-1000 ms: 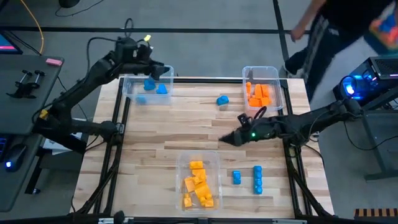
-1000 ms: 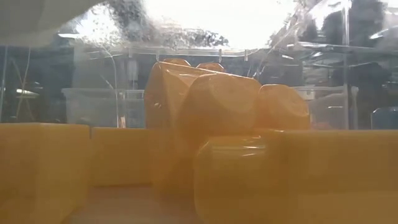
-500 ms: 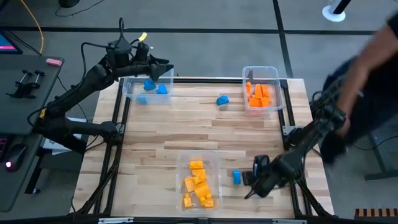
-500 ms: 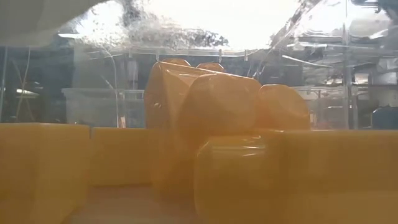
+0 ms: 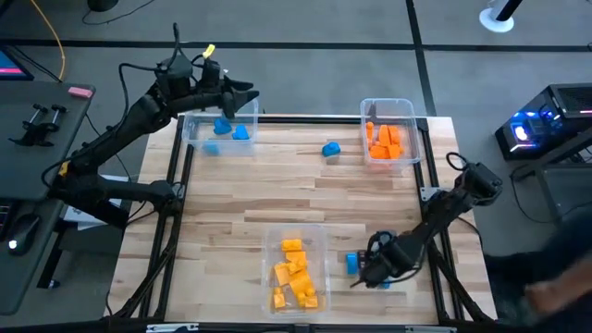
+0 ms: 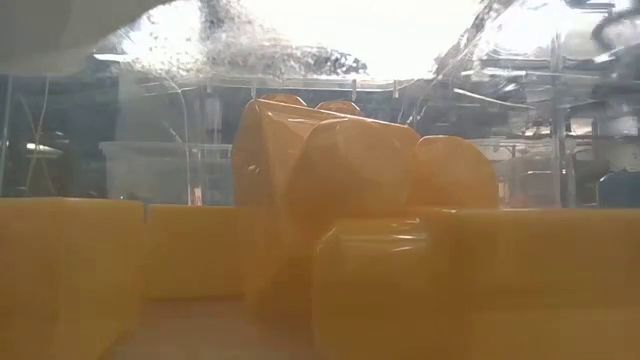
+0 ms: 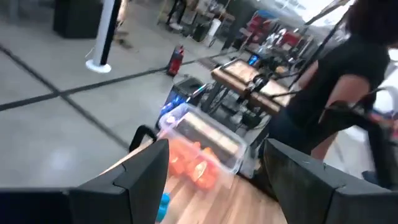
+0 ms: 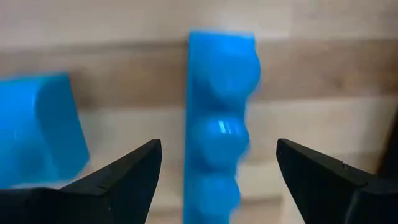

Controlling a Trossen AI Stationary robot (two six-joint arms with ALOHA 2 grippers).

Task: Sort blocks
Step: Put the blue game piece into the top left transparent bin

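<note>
Near the table's front right, a blue row of blocks (image 8: 221, 81) lies flat on the wood beside a single blue block (image 5: 351, 263). My right gripper (image 5: 377, 270) points straight down over the row, open, with a finger on either side of it and touching nothing. Another blue block (image 5: 331, 148) lies loose at the far middle. My left gripper (image 5: 246, 93) hovers open and about level above the far-left bin (image 5: 199, 139), which holds blue blocks (image 5: 222, 127). Orange blocks (image 5: 386, 141) fill the far-right bin, and yellow blocks (image 5: 294, 273) the near bin.
The clear bin of yellow blocks (image 6: 350, 200) fills the low view. The far-right bin (image 7: 205, 137) shows ahead in the left wrist view, with a person (image 7: 336, 81) standing beyond the table. Bare wood (image 5: 277, 185) lies between the three bins.
My right gripper has swung from the table's right middle toward the near edge, gone down and tipped to point straight down over the blue row. My left gripper has risen a little and tipped up over the far-left bin. The person by the right side has moved toward the near corner.
</note>
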